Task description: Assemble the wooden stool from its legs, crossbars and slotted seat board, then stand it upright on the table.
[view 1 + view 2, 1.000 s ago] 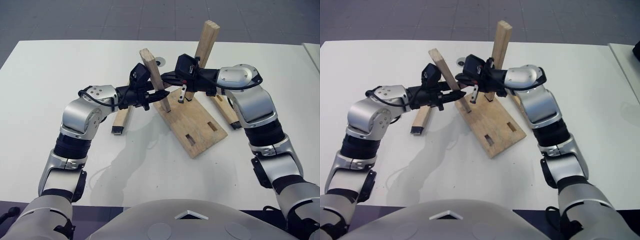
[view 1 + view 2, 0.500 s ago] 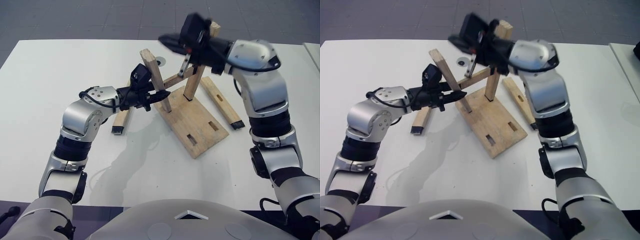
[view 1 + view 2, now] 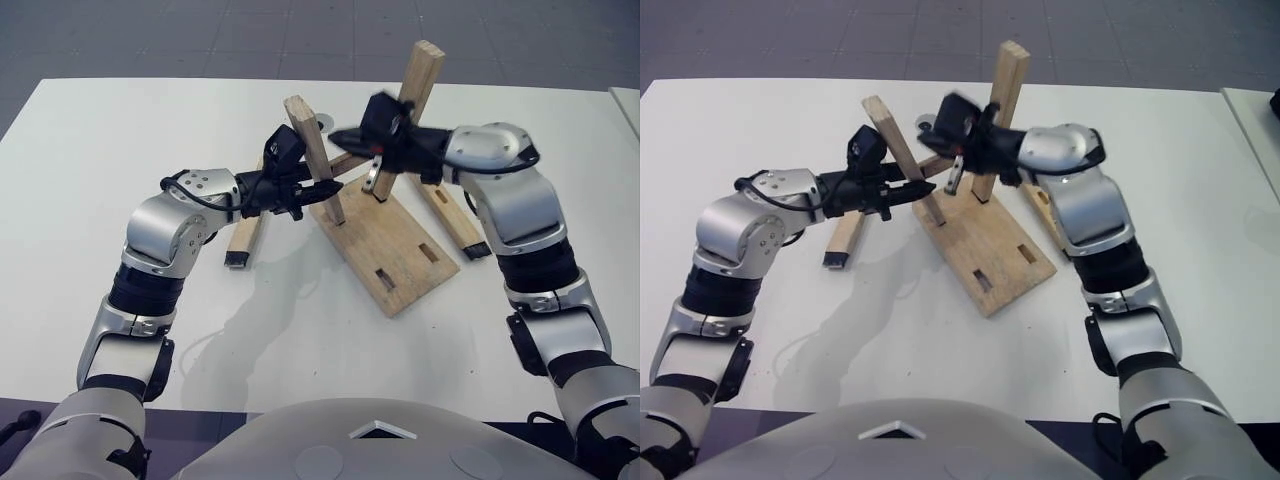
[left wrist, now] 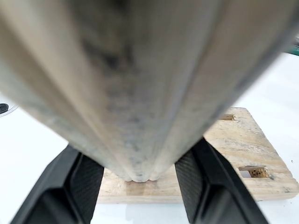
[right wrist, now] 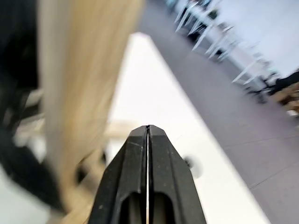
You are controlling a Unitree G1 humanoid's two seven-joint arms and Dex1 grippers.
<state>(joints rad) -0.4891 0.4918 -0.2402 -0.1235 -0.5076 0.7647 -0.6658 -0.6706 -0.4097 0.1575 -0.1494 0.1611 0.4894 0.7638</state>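
Left claw (image 3: 316, 188) clamped across leaning leg (image 3: 303, 125) about midway up, black fingers (image 4: 84, 184) pressed to either side of the wood. Foot of that leg just below the claw, planted in slotted seat board (image 3: 390, 250), flat on white table (image 3: 90, 150). Right claw (image 3: 338, 133) pinched fully closed on nothing, pads (image 5: 140, 140) touching along one thin seam. Tip pointed toward the left claw, a little above it, close to the gripped leg's upper half. Taller leg (image 3: 415, 75) just beside the right claw's wrist, tilted, foot also at the board. Crossbar (image 3: 348, 162) just under the right claw, spanning between both standing legs. Two open slots at the board's near end, well apart from either claw. Loose leg (image 3: 243, 238) flat on the table below the left forearm; second loose leg (image 3: 460, 228) flat below the right forearm, just beside the board.
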